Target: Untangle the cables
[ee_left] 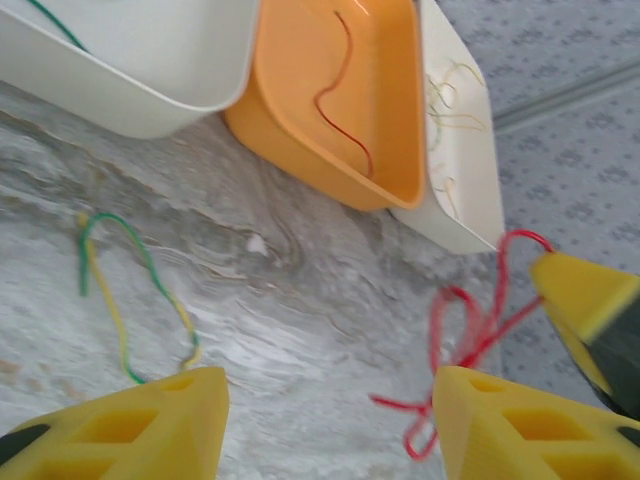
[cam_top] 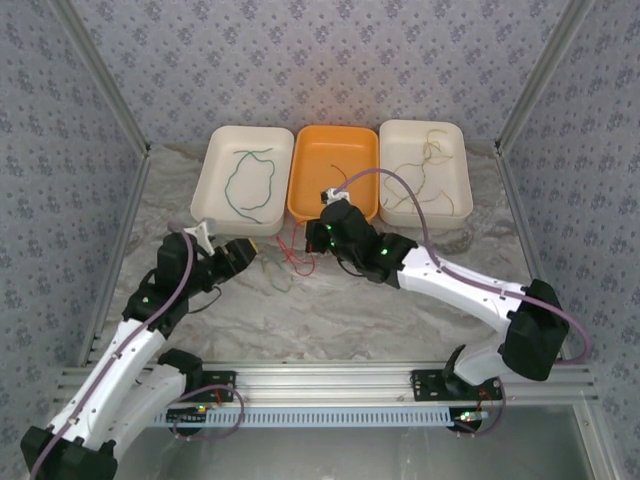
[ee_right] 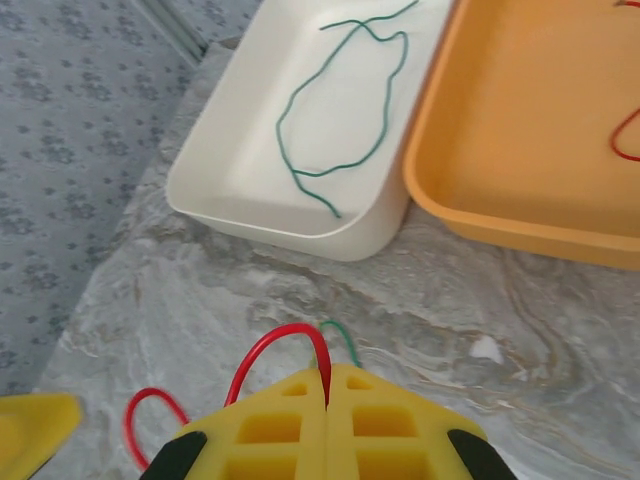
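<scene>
A red cable (cam_top: pixel 297 258) hangs tangled above the marble table in front of the orange tray (cam_top: pixel 310 205). My right gripper (ee_right: pixel 327 372) is shut on a loop of this red cable (ee_right: pixel 262 352), and a green cable end (ee_right: pixel 345 340) pokes out just behind the fingers. My left gripper (ee_left: pixel 330 400) is open over bare table. The red cable (ee_left: pixel 470 330) runs beside its right finger (ee_left: pixel 520 425), and a green-and-yellow cable pair (ee_left: pixel 130 290) lies by its left finger. In the top view the left gripper (cam_top: pixel 256 252) faces the right gripper (cam_top: pixel 318 237) across the tangle.
The left white tray (cam_top: pixel 215 190) holds a green cable (cam_top: pixel 250 185). A red cable (ee_left: pixel 345 90) lies in the orange tray, and cream cables (cam_top: pixel 425 165) in the right white tray (cam_top: pixel 462 170). All three trays stand along the back wall. The patterned side walls are close.
</scene>
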You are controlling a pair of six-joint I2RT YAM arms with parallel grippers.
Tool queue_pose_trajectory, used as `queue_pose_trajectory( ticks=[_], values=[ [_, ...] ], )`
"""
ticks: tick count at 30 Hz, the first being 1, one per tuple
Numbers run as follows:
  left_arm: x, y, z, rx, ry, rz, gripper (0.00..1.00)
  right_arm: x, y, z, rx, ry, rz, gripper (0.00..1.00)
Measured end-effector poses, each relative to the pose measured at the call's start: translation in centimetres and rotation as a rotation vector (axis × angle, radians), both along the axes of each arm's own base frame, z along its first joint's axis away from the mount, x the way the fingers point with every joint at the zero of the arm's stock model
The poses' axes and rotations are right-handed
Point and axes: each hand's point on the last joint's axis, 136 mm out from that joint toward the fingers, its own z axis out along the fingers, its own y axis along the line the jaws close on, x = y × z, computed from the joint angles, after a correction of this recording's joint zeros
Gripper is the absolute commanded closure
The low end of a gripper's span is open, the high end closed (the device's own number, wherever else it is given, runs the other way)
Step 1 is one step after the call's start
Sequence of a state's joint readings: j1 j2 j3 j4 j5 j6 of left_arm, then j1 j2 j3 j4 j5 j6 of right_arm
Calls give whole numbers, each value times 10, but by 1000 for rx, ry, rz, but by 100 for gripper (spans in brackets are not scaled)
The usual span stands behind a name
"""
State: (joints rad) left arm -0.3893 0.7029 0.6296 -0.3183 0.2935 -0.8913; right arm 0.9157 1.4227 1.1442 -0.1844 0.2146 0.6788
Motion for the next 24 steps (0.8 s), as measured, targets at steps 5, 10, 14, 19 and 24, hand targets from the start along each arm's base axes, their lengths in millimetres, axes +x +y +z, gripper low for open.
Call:
queue_pose_trajectory(
  ticks=[5,10,14,19,24],
  values=[
    [-16,-34,6,-23,-18,-124,45,0,-11,-5,-11,27,16,100],
    [-16,-57,-2,21,9,-183,42,-2,-11,-5,-1,42,44,100],
    [-4,-61,-17,67,31,-163,34,-7,-8,-7,1,55,68,100],
    [9,-65,-24,65,43,-127,32,-16,-7,-11,0,64,90,100],
    [14,-69,-31,47,86,-110,45,-20,-6,-11,-4,61,105,100]
  ],
)
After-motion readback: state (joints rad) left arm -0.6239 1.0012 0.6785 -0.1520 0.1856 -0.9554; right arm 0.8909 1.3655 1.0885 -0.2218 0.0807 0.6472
